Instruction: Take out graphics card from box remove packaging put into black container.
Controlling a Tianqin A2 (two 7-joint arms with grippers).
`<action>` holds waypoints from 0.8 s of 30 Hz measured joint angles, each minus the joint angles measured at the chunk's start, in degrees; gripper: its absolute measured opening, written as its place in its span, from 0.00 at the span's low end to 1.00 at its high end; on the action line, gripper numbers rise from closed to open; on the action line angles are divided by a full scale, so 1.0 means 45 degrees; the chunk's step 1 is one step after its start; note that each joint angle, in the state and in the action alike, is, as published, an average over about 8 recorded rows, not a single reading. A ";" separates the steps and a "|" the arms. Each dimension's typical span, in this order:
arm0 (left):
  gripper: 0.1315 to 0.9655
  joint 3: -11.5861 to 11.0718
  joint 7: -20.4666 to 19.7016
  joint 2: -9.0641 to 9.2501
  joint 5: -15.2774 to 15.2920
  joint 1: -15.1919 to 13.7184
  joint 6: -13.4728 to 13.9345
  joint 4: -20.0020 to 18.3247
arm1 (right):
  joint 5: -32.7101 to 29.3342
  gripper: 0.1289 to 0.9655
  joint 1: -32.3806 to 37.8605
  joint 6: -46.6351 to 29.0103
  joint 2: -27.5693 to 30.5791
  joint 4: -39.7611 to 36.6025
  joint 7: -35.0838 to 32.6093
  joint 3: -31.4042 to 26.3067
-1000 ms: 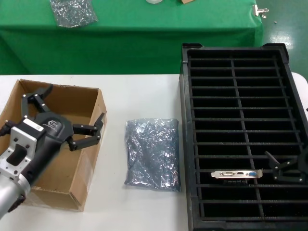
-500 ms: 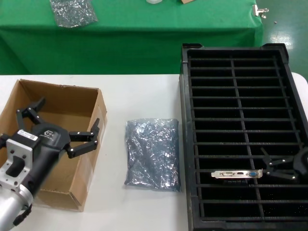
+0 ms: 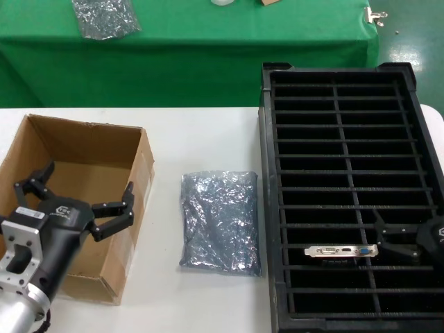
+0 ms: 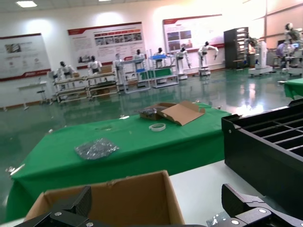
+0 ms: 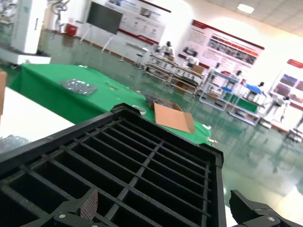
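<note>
The graphics card (image 3: 342, 250) stands in a near slot of the black container (image 3: 267, 173), its silver bracket with the blue port facing up. My right gripper (image 3: 390, 237) is open and empty just right of the card's end, above the slots; the right wrist view shows its spread fingers (image 5: 83, 208) over the black container (image 5: 142, 156). The packaging (image 3: 219, 223) lies flat on the white table between the box and the container. My left gripper (image 3: 80, 198) is open and empty over the near right part of the box (image 3: 142, 159). The left wrist view shows the box (image 4: 113, 198) below the gripper (image 4: 158, 215).
A green-covered table (image 3: 208, 48) runs along the back, with a smaller glittery bag (image 3: 104, 17) on it. The white table (image 3: 208, 139) shows between box and container. The container fills the right side up to the table's edge.
My left gripper has drawn back toward me and lower over the box, still open. My right gripper has shifted a little lower beside the card. The card and bag have not moved.
</note>
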 joint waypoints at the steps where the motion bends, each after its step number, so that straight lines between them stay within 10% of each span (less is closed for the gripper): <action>1: 1.00 -0.0005 0.0053 0.0040 -0.0089 0.0045 -0.0071 0.0022 | 0.0012 1.00 -0.0006 0.0098 -0.0053 -0.0009 0.0109 -0.0035; 24: 1.00 -0.0125 0.1257 0.0957 -0.2116 0.1054 -0.1663 0.0521 | 0.0280 1.00 -0.0139 0.2305 -0.1249 -0.0210 0.2582 -0.0832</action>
